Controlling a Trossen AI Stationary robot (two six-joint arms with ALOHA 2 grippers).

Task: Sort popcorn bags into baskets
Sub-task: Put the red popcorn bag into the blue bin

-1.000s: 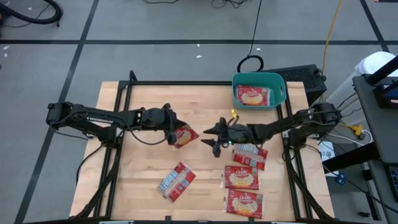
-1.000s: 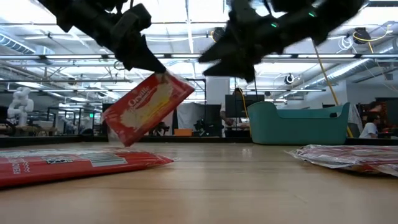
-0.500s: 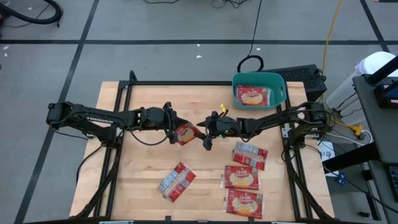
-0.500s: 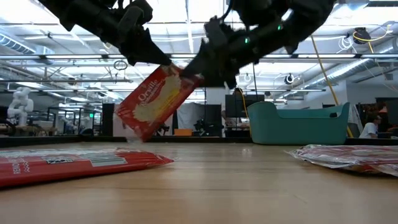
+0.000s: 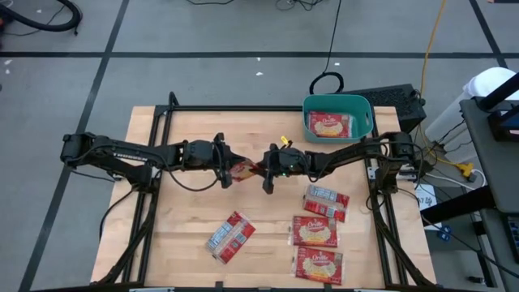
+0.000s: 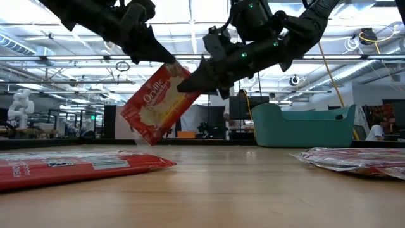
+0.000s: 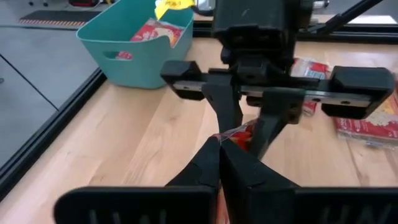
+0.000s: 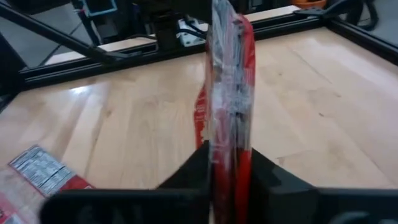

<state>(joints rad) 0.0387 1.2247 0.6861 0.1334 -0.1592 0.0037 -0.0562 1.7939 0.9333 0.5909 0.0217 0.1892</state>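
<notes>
Both arms meet over the middle of the pale wooden surface (image 5: 195, 219). The left gripper (image 5: 228, 169) and the right gripper (image 5: 261, 168) face one another across one flat red popcorn packet with a yellow popcorn picture and white lettering (image 6: 159, 103), which hangs tilted in the air, clear of the surface.

Left gripper: its fingers (image 7: 211, 165) are pressed together on one edge of the held packet; the low view shows them at the packet's upper corner.

Right gripper: its fingers (image 8: 264, 171) are closed in on the opposite edge of the same packet, one on each face, as the right wrist view shows with the packet standing edge-on between them. In the low view the right gripper (image 6: 197, 77) meets the packet's upper right corner.

Basket: the teal-blue plastic tub with rounded corners (image 5: 366, 113) stands at the far right part of the surface, well apart from the grippers. One red packet (image 5: 328, 124) lies flat inside it, picture side up.

Other packets on the surface: one with its grey-white label panel up (image 5: 229, 236) lies near the front, left of centre. Three more lie in a loose column on the right: a label-side-up packet (image 5: 326, 199) nearest the right arm, then two picture-side-up packets (image 5: 315, 231) and (image 5: 318, 265) toward the front edge. None touches a gripper.
</notes>
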